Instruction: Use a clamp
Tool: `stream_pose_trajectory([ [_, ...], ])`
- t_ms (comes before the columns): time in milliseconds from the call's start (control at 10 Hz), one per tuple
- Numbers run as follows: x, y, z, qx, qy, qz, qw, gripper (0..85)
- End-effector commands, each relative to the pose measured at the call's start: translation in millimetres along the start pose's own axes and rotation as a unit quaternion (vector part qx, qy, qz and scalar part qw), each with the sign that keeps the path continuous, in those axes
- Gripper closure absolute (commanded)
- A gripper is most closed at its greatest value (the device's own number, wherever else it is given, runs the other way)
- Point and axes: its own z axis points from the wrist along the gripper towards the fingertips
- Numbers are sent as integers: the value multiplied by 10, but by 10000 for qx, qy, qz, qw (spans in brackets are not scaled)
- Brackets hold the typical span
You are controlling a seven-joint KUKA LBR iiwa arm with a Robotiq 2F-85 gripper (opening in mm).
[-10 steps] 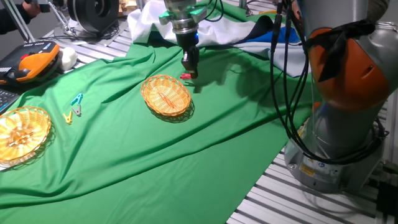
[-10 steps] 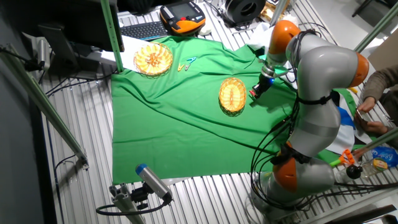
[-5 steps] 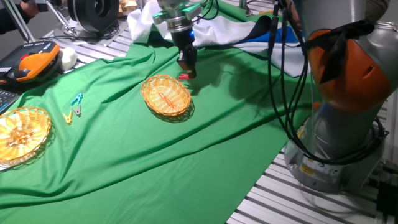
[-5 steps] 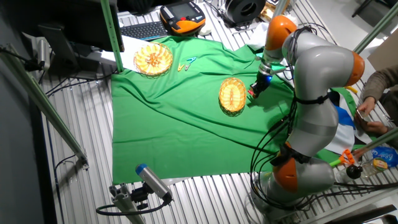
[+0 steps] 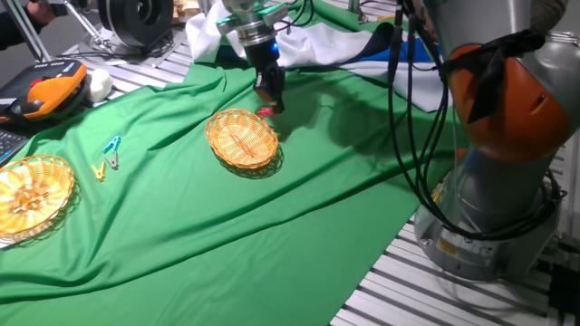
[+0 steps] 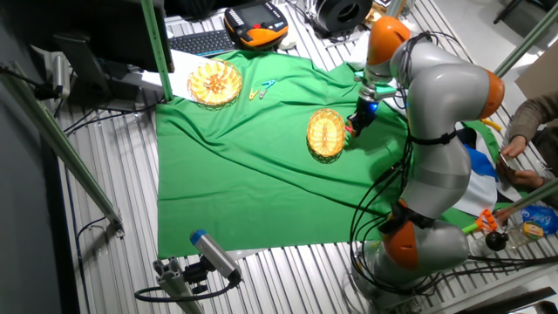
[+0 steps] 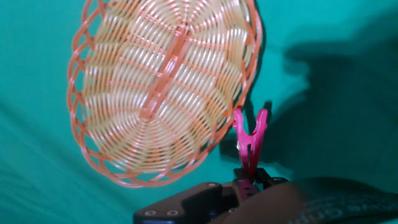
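The gripper [image 5: 272, 102] is pinching the red clamp [image 7: 249, 142] by its tail end, its fingers closed on it; in the hand view the clip's forked end is pointing toward 12 o'clock, away from the fingers. The clamp [image 5: 265, 112] is hanging just beside the near wicker basket [image 5: 241, 139], at about 1 o'clock from the basket in one fixed view; whether it is touching the rim cannot be told. In the hand view the basket [image 7: 163, 87] is filling the upper left, with the clip at its 4 o'clock edge. In the other fixed view the gripper [image 6: 357, 123] is sitting at 3 o'clock of that basket [image 6: 326, 133]. A second wicker basket [image 5: 33, 194] is lying well apart on the green cloth [image 5: 227, 226], with a teal clip [image 5: 112, 145] and a yellow clip [image 5: 101, 169] between the two baskets.
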Motion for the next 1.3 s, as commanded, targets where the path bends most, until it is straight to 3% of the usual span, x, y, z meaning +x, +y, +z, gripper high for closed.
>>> stream_pose_trajectory([
  [0, 8, 21, 1, -1, 18, 36, 10000, 850],
  [500, 5, 45, 22, -33, 378, 300, 9988, 850],
  [1200, 76, 190, 66, -89, 394, 455, 9981, 850],
])
